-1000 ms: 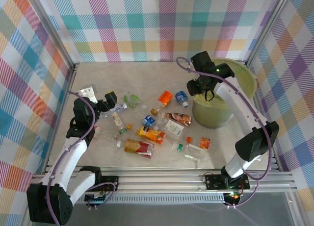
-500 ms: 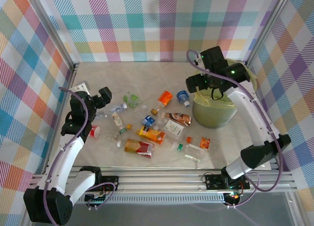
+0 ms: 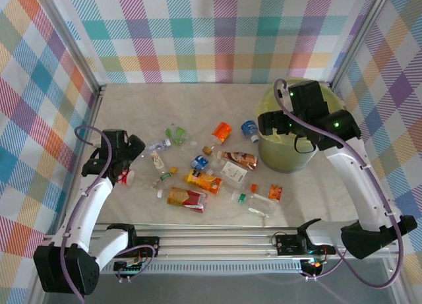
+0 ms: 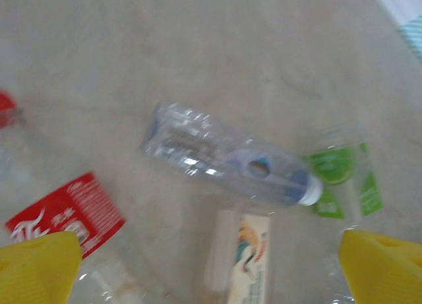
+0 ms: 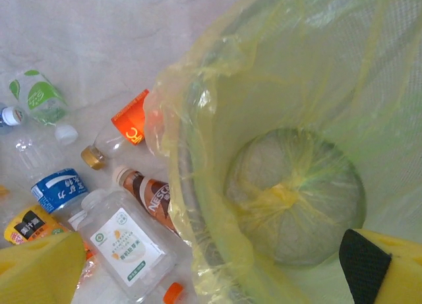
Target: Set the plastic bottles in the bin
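Beside bin [image 3: 285,156], we read "NESC" on one brown bottle [image 5: 153,197]; left gripper [image 4: 211,268], right gripper [image 5: 211,268] both spread wide, empty.

This is a robot test cell in a lab. A bare aluminium frame [image 3: 69,40] boxes in a pale, stone-look table [image 3: 198,106]. Bright checked cloth [image 3: 217,33] forms walls on the left, far and right sides. The left arm [image 3: 92,198] and right arm [image 3: 359,175] are bolted to a slotted metal rail [image 3: 217,241] at the near edge, trailing purple cables [image 3: 76,136]. The plastic bottles [image 3: 186,198] lie strewn on the table beside the bin [image 3: 283,157].
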